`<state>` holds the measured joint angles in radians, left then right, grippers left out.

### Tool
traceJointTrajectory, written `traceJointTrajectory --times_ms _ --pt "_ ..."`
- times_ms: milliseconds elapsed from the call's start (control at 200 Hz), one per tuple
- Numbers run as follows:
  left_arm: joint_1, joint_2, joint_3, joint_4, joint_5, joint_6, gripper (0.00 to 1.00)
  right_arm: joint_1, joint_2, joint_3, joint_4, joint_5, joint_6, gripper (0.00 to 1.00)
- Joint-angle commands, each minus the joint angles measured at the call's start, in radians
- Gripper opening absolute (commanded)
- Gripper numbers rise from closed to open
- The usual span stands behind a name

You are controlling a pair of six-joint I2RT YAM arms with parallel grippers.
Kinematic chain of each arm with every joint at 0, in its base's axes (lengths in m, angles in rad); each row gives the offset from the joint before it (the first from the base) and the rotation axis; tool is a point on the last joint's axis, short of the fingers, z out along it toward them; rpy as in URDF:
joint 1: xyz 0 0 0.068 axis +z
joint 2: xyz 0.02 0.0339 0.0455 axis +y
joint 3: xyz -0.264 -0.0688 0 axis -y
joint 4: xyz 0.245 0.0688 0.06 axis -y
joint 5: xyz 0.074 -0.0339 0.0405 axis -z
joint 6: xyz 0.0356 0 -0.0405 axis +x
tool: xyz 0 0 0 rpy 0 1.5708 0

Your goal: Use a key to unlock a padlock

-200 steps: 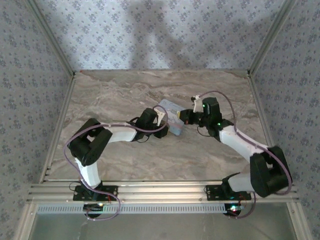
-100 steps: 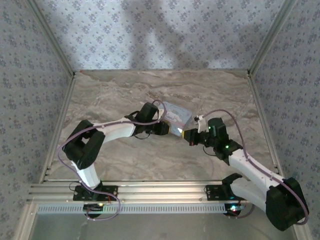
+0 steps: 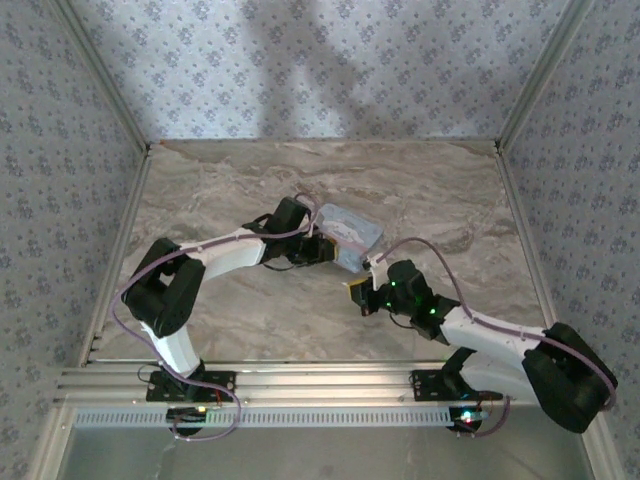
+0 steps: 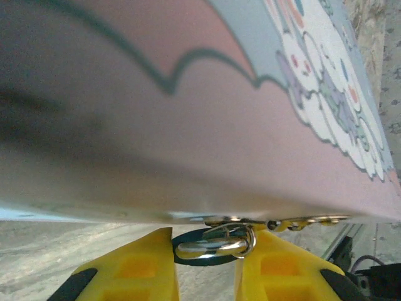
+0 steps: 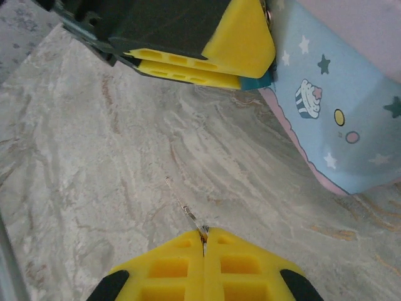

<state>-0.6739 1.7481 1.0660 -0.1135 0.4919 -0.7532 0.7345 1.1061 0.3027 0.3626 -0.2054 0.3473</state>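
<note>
A teal padlock [image 4: 188,258] with a silver shackle [image 4: 213,249] sits between the yellow fingers [image 4: 141,266] of my left gripper [image 4: 205,239], which is shut on it right under a pastel cartoon box [image 4: 207,125]. In the top view the left gripper [image 3: 323,250] presses against that box [image 3: 352,232]. My right gripper [image 5: 204,235] is shut on a thin metal key [image 5: 190,215] whose blade points forward, edge-on, over the marble table. Ahead of it are the left gripper's fingers [image 5: 219,59] and a teal corner of the padlock [image 5: 259,82]. The right gripper [image 3: 357,297] hangs just in front of the box.
The box [image 5: 338,119], blue with stars and a cupcake, stands on the marble table [image 3: 220,190] at centre. Patterned walls and metal frame posts [image 3: 110,110] enclose the table on three sides. Bare marble lies to the left and at the back.
The right arm has drawn back toward the near edge, carrying the key away from the box. The left gripper has shifted slightly along the box's side with the padlock.
</note>
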Motion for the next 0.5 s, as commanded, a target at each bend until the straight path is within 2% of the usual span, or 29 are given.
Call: traceJointTrajectory --times_ms 0,290,495 --pt "0.012 -0.037 0.026 0.040 0.056 -0.060 0.09 0.023 0.046 -0.011 0.102 0.098 -0.011 0.00" --pt "0.013 -0.028 0.001 0.113 0.084 -0.152 0.08 0.066 0.198 0.018 0.233 0.214 0.052 0.00" --pt "0.012 -0.027 -0.023 0.147 0.070 -0.183 0.08 0.082 0.221 0.017 0.263 0.290 0.059 0.00"
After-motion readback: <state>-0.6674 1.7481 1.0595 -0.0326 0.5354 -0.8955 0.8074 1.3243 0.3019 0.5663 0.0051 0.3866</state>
